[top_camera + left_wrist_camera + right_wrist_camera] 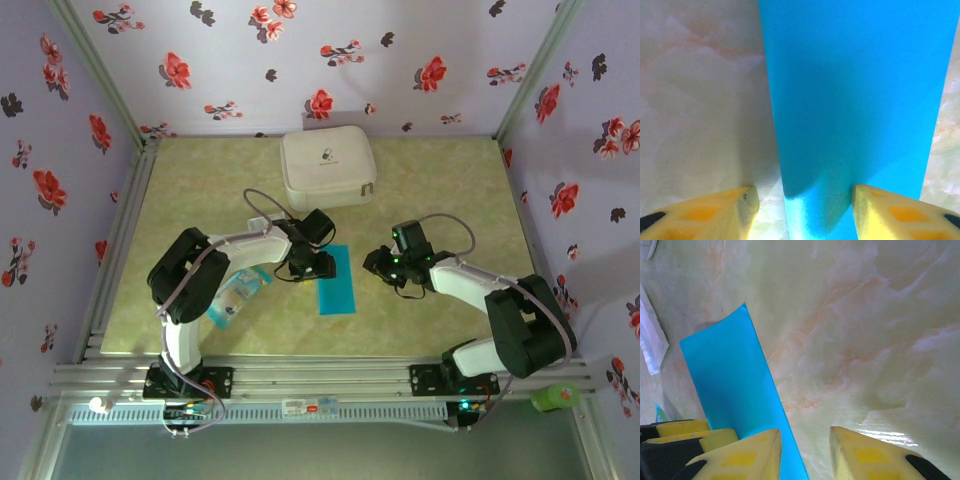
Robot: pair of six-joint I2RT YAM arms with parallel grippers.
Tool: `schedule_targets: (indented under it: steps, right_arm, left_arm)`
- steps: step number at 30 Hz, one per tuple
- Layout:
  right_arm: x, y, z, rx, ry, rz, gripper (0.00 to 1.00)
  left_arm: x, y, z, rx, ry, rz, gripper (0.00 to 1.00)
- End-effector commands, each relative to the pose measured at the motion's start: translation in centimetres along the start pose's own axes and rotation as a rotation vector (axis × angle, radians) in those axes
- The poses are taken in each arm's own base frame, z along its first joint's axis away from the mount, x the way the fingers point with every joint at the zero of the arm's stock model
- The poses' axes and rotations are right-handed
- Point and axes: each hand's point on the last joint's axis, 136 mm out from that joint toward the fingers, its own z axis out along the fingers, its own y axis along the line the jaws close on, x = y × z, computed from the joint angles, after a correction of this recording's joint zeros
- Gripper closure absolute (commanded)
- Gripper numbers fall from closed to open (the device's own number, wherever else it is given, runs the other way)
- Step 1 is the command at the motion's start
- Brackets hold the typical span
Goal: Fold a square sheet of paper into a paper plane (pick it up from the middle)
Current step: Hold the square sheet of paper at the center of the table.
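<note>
The bright blue sheet of paper (336, 282) lies on the table as a narrow rectangle, long side running away from the arms. My left gripper (312, 266) hovers low over its far left edge and is open. In the left wrist view the paper (855, 100) runs between the yellow fingers (735, 207), and my left gripper (805, 200) holds nothing. My right gripper (382, 264) stands open just right of the sheet. In the right wrist view the paper (725, 380) passes under the left finger (757, 452), and the gap of my right gripper (805, 440) is over bare table.
A white zipped case (326, 168) sits at the back of the table. A pale blue-and-white plastic packet (238, 296) lies left of the sheet, under the left arm. A green object (555, 398) rests outside the frame at the front right.
</note>
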Motion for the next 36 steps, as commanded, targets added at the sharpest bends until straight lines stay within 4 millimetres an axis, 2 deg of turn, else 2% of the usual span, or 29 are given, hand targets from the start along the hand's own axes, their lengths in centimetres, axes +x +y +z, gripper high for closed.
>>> schedule_targets:
  steps: [1, 9, 21, 30, 36]
  right_arm:
    - [0.0, 0.1, 0.2, -0.006, 0.003, 0.008, 0.69]
    - [0.0, 0.6, 0.1, -0.023, 0.011, 0.000, 0.69]
    - [0.4, 0.9, 0.6, -0.029, 0.031, -0.010, 0.72]
    - [0.6, 0.9, 0.5, -0.027, 0.036, -0.014, 0.71]
    - [0.6, 1.1, 0.7, -0.031, 0.040, -0.018, 0.72]
  left_arm:
    - [1.3, 3.9, 3.2, -0.153, 0.044, 0.017, 0.45]
    - [1.4, 4.2, 3.4, -0.159, 0.038, -0.006, 0.45]
    - [1.1, 3.7, 3.2, -0.128, 0.016, -0.052, 0.44]
    - [1.7, 4.7, 3.4, -0.161, 0.041, 0.000, 0.44]
    - [1.2, 4.1, 3.5, -0.143, 0.024, 0.020, 0.44]
